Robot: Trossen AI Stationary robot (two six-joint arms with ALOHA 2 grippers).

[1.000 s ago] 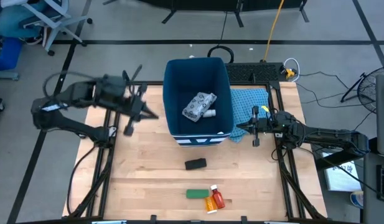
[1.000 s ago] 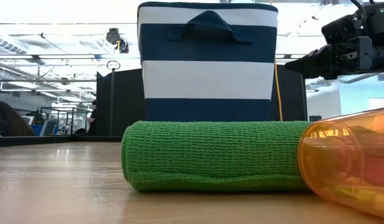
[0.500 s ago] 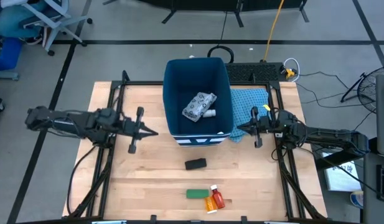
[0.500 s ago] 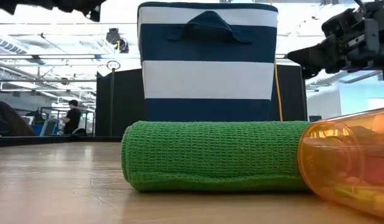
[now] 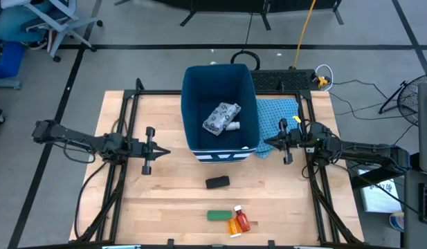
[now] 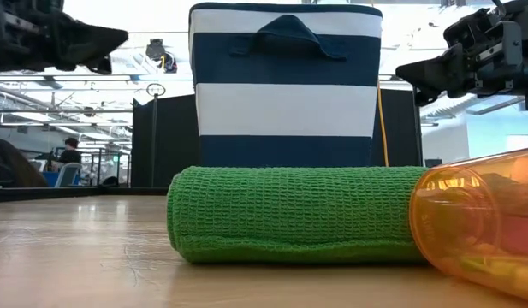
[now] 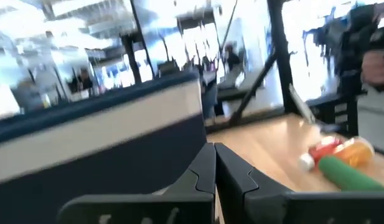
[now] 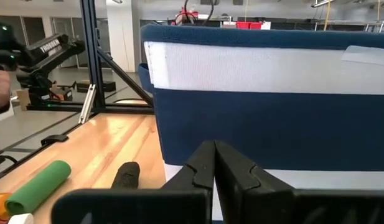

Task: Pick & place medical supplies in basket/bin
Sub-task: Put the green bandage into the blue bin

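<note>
High view: green roll lies lengthwise left-right; left gripper [image 5: 162,151] and right gripper [image 5: 266,143] both clenched empty.

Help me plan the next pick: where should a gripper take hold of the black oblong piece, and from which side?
Grip the black oblong piece across its short width at mid-length, coming straight down. It lies flat on the table with open wood all around.

The bin [image 5: 221,108] stands at the back middle of the table [image 5: 165,200], with the soft packet [image 5: 220,116] and a small bottle [image 5: 232,126] inside it. A cloth [image 5: 279,114] lies at its right. In front of the bin lies the oblong piece [image 5: 217,182]. Nearer the front edge lie the green roll [image 5: 218,216] and, just right of it, two little bottles [image 5: 238,220].
</note>
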